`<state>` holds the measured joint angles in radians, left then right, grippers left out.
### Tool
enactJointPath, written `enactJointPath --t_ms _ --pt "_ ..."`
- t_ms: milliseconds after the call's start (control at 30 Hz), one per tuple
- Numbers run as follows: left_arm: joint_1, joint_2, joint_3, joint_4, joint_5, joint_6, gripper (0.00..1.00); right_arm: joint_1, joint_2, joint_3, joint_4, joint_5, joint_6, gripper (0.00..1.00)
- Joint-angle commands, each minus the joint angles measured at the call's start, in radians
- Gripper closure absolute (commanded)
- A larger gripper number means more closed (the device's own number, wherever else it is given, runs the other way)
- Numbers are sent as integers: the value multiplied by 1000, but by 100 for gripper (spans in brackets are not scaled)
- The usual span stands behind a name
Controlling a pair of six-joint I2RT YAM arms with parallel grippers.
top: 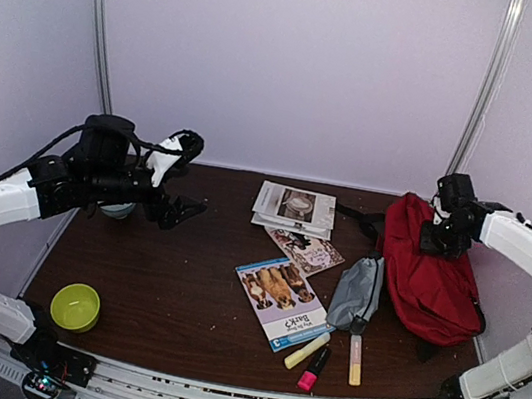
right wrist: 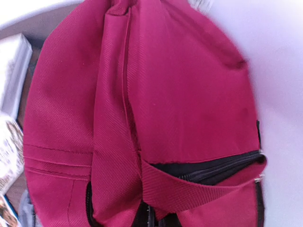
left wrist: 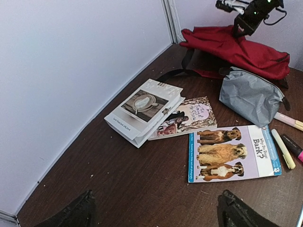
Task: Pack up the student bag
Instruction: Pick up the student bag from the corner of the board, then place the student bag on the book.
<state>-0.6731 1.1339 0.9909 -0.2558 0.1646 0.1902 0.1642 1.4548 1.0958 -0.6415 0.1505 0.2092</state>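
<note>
While the student bag [top: 431, 276] lies flat at the far right of the table [top: 181, 287], nothing you are meant to pack appears to have gone into it.

Status: early. Judged from the layout, packing proper has not begun.

Out on the table, left of the bag:
- stack of booklets [top: 294, 207] near the back wall
- small patterned book [top: 304, 250] just in front of the stack
- dog book [top: 280, 301] at mid-table
- grey pouch [top: 357, 292], touching or just beside the bag's left edge
- three highlighters [top: 312, 368] near the front edge
- green cup [top: 75, 307], well apart at front left

Your right gripper [top: 439, 235] sits at the bag's top end with its fingers pressed together. The wrist view is filled with red cloth and a black zip line [right wrist: 213, 170], so you cannot tell whether fabric is pinched.

Your left gripper [top: 186, 210] hangs above the left half of the table, spread wide and empty.

Left to do, as a judgement: open the bag, then load every loose item.
</note>
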Motion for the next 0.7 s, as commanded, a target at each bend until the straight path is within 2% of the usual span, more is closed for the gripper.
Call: enactJointPath --t_ms 0,200,333,500,667 --pt "2 6 4 39 -10 1 10 -11 -133 110 61 121 -39 100" --pt "3 8 4 38 1 0 10 -3 -241 284 71 133 -66 100" --pt "3 3 6 40 8 -2 10 76 -289 352 138 72 -109 100" --pt "4 -23 9 45 -9 -23 9 347 -240 419 187 10 -280 100" --pt "8 -72 1 61 -165 -35 7 599 -63 538 125 24 -414 100"
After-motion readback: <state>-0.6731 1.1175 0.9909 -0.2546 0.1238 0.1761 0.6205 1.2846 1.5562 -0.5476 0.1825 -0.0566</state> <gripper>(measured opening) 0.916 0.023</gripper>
